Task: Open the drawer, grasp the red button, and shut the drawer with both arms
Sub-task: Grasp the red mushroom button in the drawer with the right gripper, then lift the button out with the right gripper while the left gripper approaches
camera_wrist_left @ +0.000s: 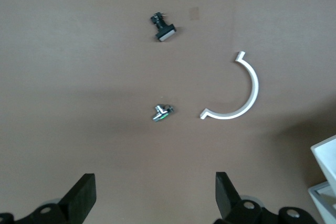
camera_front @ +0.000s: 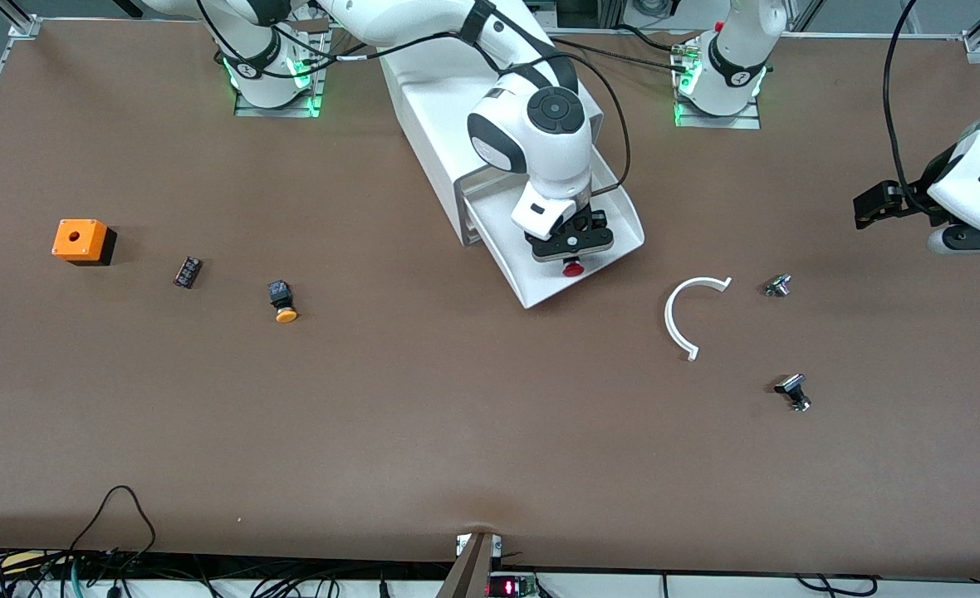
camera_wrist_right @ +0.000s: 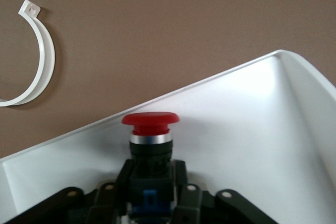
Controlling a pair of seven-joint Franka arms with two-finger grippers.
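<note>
From the front view I see the drawer [camera_front: 577, 249] pulled out of the white cabinet [camera_front: 440, 124], with my right tool [camera_front: 571, 249] down inside it, closed on the button [camera_front: 573, 267], whose red cap pokes out toward the drawer's front lip. The left tool [camera_front: 872, 203] waits over the tabletop [camera_front: 457, 415] at the left arm's end. I count one orange box [camera_front: 81, 241], one orange-yellow-capped button [camera_front: 282, 302], one small dark block [camera_front: 188, 272], one white curved clip [camera_front: 689, 314] and two small metal-and-black parts [camera_front: 778, 286] [camera_front: 794, 392].

In the left wrist view the left tool [camera_wrist_left: 152, 198] hangs with its fingers spread wide, holding nothing, over bare tabletop near the clip [camera_wrist_left: 236, 90] and both small parts [camera_wrist_left: 163, 112] [camera_wrist_left: 164, 27].

In the right wrist view the right tool's fingers [camera_wrist_right: 124, 178] clamp the button [camera_wrist_right: 150, 145] on its black body, below the metal ring. I judge it light, rigid and hard-shelled; the smooth cap would be slippery, so the squarer body is the better hold. The drawer's wall [camera_wrist_right: 252, 129] looks like thin, slightly flexible plastic.
</note>
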